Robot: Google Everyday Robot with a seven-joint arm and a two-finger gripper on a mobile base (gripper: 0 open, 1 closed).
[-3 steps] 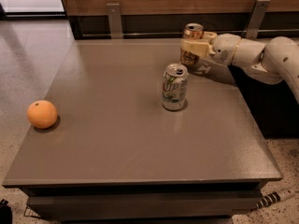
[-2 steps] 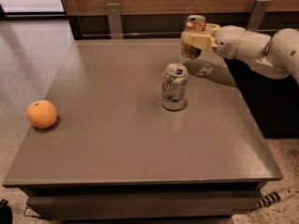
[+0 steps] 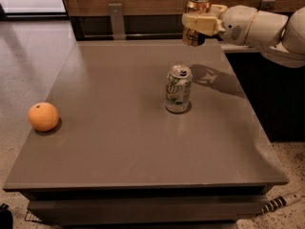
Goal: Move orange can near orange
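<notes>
Jaws clamped on orange can (image 3: 197,3): shiny copper body, silver top, upright. Gripper (image 3: 198,24) holds it in the air near the bench's (image 3: 119,147) far edge, towards the right corner. Orange (image 3: 43,116): left edge. Can now higher than in the earlier frame.

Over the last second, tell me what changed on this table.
The gripper, shut on the orange can throughout, raised it higher above the far right side of the table. Nothing was newly grasped or released. The white and green can and the orange stayed put.
</notes>
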